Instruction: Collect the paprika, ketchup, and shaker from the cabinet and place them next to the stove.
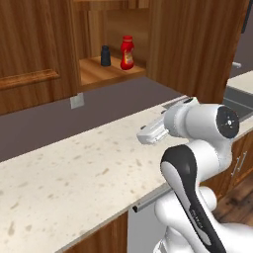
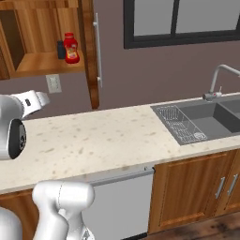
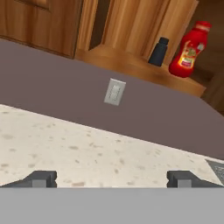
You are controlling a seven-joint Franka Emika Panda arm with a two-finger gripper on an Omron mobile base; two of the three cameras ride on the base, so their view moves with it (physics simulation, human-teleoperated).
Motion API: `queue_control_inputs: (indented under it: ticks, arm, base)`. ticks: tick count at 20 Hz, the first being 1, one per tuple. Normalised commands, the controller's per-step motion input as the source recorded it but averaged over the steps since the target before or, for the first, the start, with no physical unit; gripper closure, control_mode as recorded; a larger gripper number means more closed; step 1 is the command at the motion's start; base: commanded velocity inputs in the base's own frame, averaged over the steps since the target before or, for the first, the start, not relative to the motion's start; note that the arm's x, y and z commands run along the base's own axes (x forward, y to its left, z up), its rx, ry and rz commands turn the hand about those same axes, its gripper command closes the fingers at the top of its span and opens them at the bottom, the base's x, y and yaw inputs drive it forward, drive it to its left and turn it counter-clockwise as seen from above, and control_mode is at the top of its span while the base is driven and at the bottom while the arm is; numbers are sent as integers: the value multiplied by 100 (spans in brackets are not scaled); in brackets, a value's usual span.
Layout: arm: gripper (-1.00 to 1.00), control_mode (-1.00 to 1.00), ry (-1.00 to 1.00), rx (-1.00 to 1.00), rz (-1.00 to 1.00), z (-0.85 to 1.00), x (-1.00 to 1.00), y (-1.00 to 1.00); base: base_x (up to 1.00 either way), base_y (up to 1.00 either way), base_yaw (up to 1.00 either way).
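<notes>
- Hand view: ketchup (image 3: 189,51) stands upright on the open cabinet (image 3: 131,65) shelf, shaker (image 3: 158,51) just beside it on the side toward the niche's middle; they sit near each other, whether touching I cannot tell. Both set back from the shelf's front lip, so likely reachable only by going in past it.
- Paprika not made out on the shelf from these angles.
- Left base view: same pair, shaker (image 1: 105,56) left of ketchup (image 1: 127,53), niche framed by a wooden upright on each side; side room for the hand looks tight near the ketchup.
- Gripper (image 3: 111,178) spread fully wide, nothing between the fingertips (image 3: 41,178); it hangs low over the counter (image 1: 74,168), well below and apart from the shelf, aimed at the backsplash and wall outlet (image 3: 114,92).
- Judgement: the reach has not started; the hand must rise and tip toward the niche.
- Right base view: counter runs bare to the sink (image 2: 206,122), faucet (image 2: 220,79) well apart; tall cabinet door (image 2: 93,51) edge juts beside the niche, a thing to clear.
</notes>
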Motion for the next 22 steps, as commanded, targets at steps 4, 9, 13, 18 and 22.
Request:
queue_control_inputs:
  ticks: [4,9,13,18,22]
  arm:
    - [-100,-100,-29,4,1,34,4,-1]
    - [-100,-100,-12,2,0,23,6,-6]
    - [-100,-100,-1,0,0,0,0,-2]
    - [-100,-100,-1,7,-3,30,2,1]
    - [-100,-100,0,12,-10,62,18,14]
  base:
    - [0,0,0]
    - [0,0,0]
    - [0,0,0]
    - [0,0,0]
    - [0,0,0]
